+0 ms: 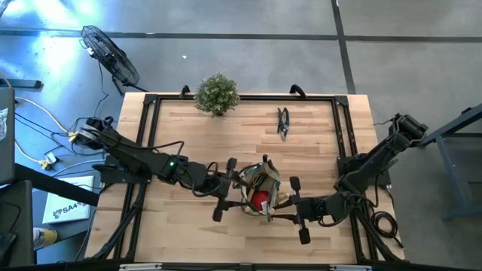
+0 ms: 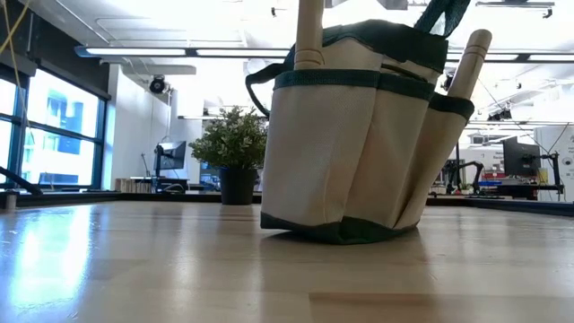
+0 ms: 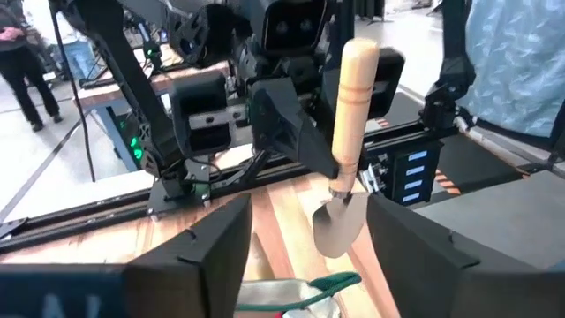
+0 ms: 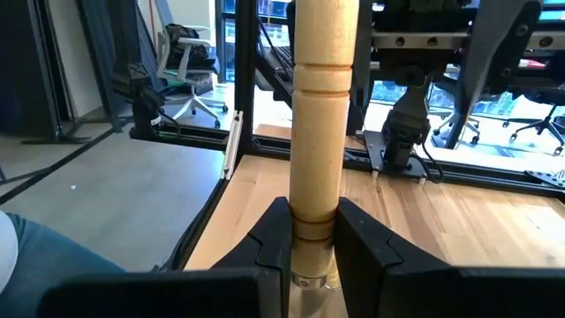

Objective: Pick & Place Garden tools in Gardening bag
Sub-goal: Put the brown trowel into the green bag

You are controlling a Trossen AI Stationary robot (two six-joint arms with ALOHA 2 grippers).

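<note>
While our right gripper (image 4: 311, 252) clamps the wooden handle (image 4: 323, 124) of a trowel (image 3: 339, 225), holding it upright just above the bag (image 1: 260, 190), our left gripper (image 3: 305, 243) stands open on the bag's other side, its fingers (image 3: 199, 256) spread wide with nothing between them. From the left wrist, we see the trowel's metal blade pointing down toward the bag's green rim, so we judge the upright hold is meant to let the blade slide straight into the mouth or a pocket. The left jaws sit close to the rim, probably placed there to steady or guide things, though we cannot tell whether they touch the fabric.

From table height, the bag stands upright on the table (image 2: 134, 269), and two pale handles (image 2: 308, 36) rise from it, one at its mouth and one leaning out of a side pocket, so some tools are already in. From above, something red (image 1: 258, 199) shows inside the bag.

Farther from the bag, toward the table's far edge, dark snips (image 1: 283, 123) lie alone on the wood, not yet packed. Beyond them, at the far edge, sits the potted plant (image 1: 217, 94), which is no part of the job.
</note>
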